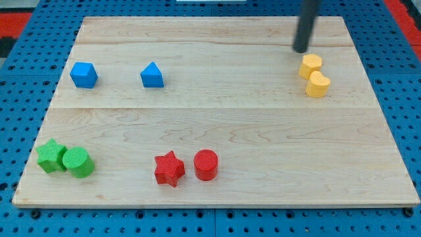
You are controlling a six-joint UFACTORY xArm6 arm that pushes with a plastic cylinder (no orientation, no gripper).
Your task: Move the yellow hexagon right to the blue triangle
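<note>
Camera view: my tip (301, 50) stands near the board's upper right corner, just above and slightly to the view's left of the yellow hexagon (310, 65). The tool is a plain rod with nothing to open or close and it holds nothing; whether it already touches the hexagon cannot be told, though a thin strip of board seems to show between them.

Step in hand, as judged: the approach. The hexagon is not yet on its way. The blue triangle (152, 76) lies well apart from it, toward the view's left, at roughly the same height on the wooden board (217, 125).

Next move, as judged: bring the tip round to the hexagon's right side, then push leftward along the row toward the triangle. The second yellow block (318, 85), a rounded piece, touches the hexagon from below and right, so it crowds that side and may be dragged along.

Task object: the hexagon is a small, pale yellow, flat-topped block. Its facets are faint at this size.

Other blocks: a blue cube (83, 74) sits left of the triangle.
</note>
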